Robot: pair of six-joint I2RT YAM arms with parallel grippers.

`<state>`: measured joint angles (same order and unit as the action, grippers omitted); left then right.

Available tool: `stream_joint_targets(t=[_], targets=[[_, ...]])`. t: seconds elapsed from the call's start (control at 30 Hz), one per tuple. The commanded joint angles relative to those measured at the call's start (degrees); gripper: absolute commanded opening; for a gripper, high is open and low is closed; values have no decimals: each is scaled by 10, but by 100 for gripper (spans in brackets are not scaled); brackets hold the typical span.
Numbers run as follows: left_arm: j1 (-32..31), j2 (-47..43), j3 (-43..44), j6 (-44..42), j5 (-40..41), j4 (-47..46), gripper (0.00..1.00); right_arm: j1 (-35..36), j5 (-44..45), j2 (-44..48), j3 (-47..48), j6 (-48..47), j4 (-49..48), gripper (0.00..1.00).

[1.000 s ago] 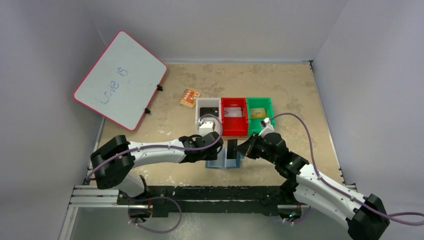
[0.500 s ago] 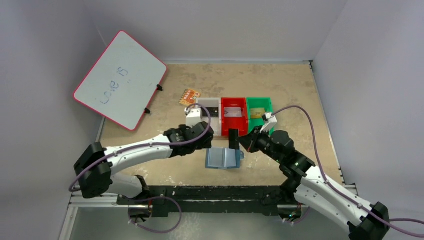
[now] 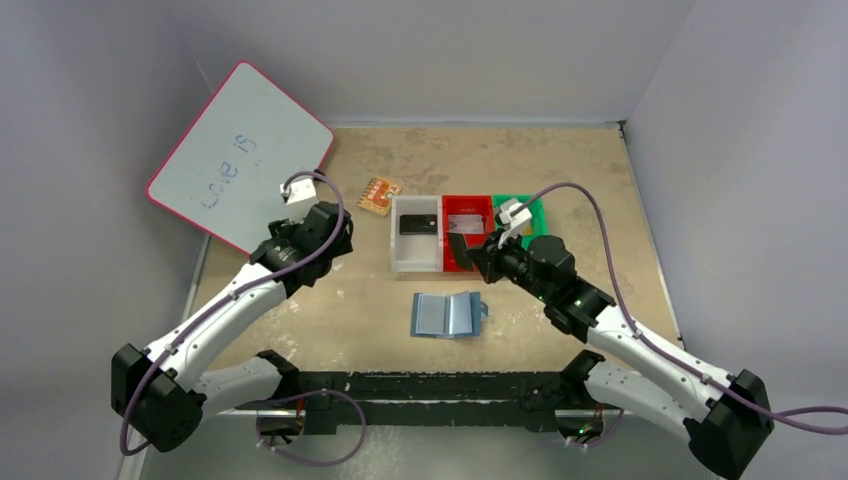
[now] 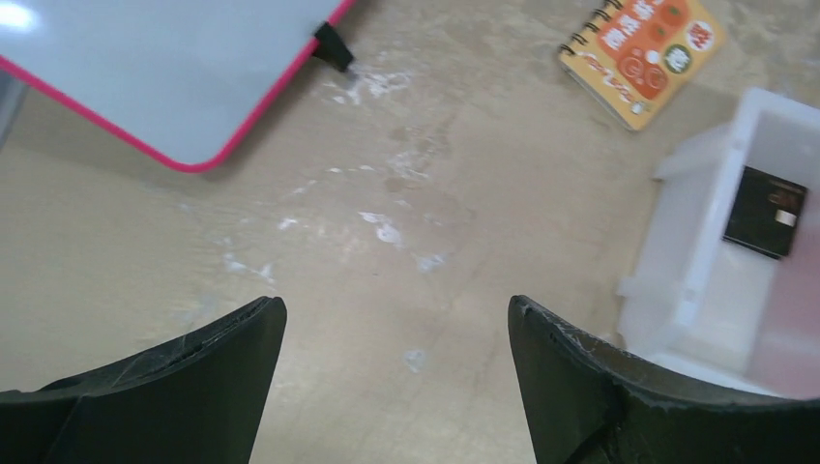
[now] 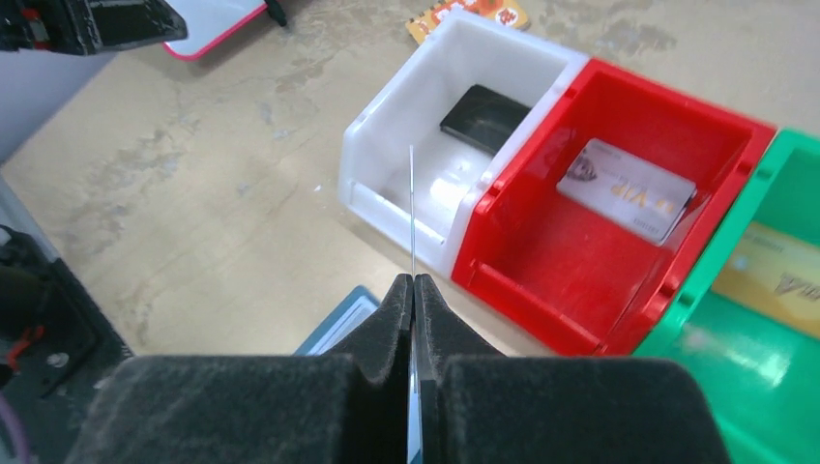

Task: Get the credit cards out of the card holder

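The card holder (image 3: 447,314) lies open and flat on the table, blue inside; one corner of it (image 5: 338,324) shows in the right wrist view. My right gripper (image 3: 480,255) (image 5: 413,280) is shut on a black credit card (image 3: 458,248), which the right wrist view shows edge-on as a thin line (image 5: 412,217), raised over the wall between the white and red bins. My left gripper (image 3: 328,232) (image 4: 396,309) is open and holds nothing, over bare table left of the bins. Other credit cards lie in the bins: black (image 5: 483,116) (image 4: 766,211), silver (image 5: 627,188), gold (image 5: 778,271).
A white bin (image 3: 400,250), a red bin (image 3: 468,264) and a green bin (image 3: 535,208) stand in a row behind the card holder. An orange notebook (image 3: 380,194) (image 4: 654,53) lies left of them. A pink-edged whiteboard (image 3: 240,160) leans at the back left.
My left gripper opened wide and its arm swung back and left, away from the card holder. My right gripper lifted the black card from the holder towards the bins.
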<state>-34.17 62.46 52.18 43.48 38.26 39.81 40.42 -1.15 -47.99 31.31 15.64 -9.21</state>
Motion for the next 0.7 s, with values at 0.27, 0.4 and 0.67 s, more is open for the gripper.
stream_joint_targets(t=[0.27,0.4,0.67], targets=[[18,-97,-50,-62,137,-25,87,11,-21,-153,144,-226,-34,0],[26,-98,-49,-79,125,-42,88,27,-4,-207,185,-300,-31,0],[234,-65,-51,-123,-109,-100,90,63,66,-344,287,-408,4,0]])
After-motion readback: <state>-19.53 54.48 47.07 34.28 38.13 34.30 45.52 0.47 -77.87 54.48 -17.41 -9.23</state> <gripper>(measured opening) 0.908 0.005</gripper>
